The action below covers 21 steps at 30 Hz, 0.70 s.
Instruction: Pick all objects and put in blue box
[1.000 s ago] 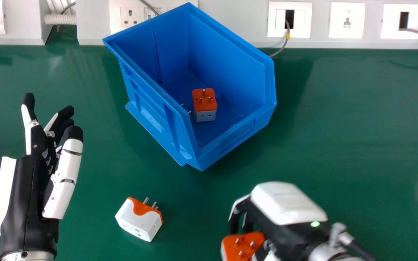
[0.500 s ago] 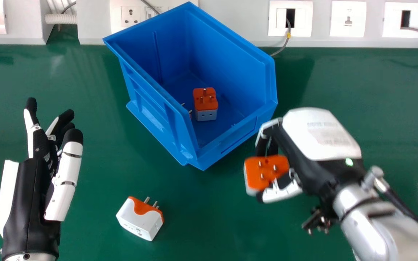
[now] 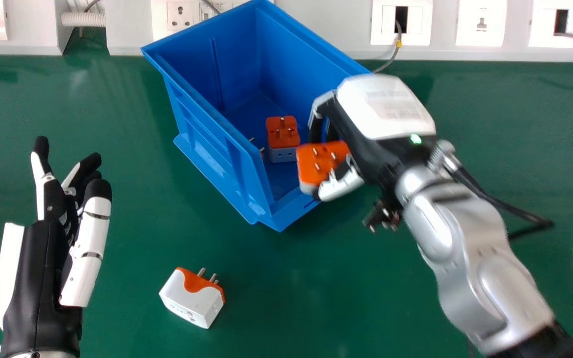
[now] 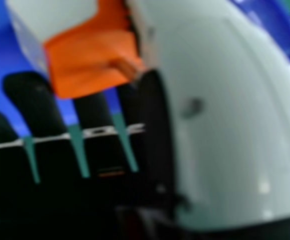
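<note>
The side wall of the blue box (image 3: 217, 149) hides most of a plug (image 3: 261, 150) inside, leaving little but its pins. The right hand (image 3: 376, 117) covers part of the box's rim; that hand, its arm (image 3: 470, 268) and the held plug (image 3: 316, 161) are blurred. In the right hand view, the top edge cuts off the held plug.

Free room: green surface (image 3: 132, 238) is stretching between left robot hand (image 3: 33, 278) and loose adapter (image 3: 189, 301). Obstacles: blue box (image 3: 217, 134) is presenting raised walls; upright adapter (image 3: 282, 134) is occupying its floor; right robot hand (image 3: 383, 112), gripping held adapter (image 3: 316, 161), is blocking the right rim.
</note>
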Motion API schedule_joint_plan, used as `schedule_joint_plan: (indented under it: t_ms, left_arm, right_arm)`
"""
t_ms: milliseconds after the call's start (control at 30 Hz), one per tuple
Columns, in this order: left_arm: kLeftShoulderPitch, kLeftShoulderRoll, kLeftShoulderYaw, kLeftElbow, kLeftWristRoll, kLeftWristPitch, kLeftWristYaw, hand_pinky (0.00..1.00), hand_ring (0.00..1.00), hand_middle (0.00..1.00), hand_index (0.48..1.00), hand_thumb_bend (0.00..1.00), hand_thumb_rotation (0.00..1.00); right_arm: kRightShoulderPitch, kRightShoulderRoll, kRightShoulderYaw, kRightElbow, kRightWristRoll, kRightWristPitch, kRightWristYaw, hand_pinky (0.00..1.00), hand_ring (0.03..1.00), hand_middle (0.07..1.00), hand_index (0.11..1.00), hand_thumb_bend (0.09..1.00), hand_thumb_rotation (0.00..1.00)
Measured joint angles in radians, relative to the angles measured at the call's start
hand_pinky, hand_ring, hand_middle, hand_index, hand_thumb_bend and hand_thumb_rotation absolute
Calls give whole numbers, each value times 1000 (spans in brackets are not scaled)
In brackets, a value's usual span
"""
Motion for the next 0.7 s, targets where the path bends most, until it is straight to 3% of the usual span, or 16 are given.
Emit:
schedule_joint_plan:
  t_ms: [133, 233, 500, 700]
  left_arm:
    - [6, 0, 0, -1, 0, 1, 1, 829, 906, 913, 895, 292, 851]
    - [11, 0, 0, -2, 0, 2, 1, 832, 906, 915, 896, 298, 844]
    - [29, -2, 0, -8, 0, 2, 3, 811, 896, 906, 889, 288, 821]
    - [55, -11, -5, -34, 1, 5, 5, 810, 895, 905, 888, 286, 832]
  right_arm:
    - [-125, 19, 19, 139, 7, -20, -28, 200, 315, 438, 530, 509, 0]
    - [-214, 38, 40, 257, 2, -24, -71, 223, 369, 502, 536, 505, 0]
    - [-397, 103, 82, 559, 17, -44, -197, 172, 349, 477, 554, 501, 0]
    - [-498, 153, 120, 772, 44, -67, -272, 201, 364, 495, 542, 506, 0]
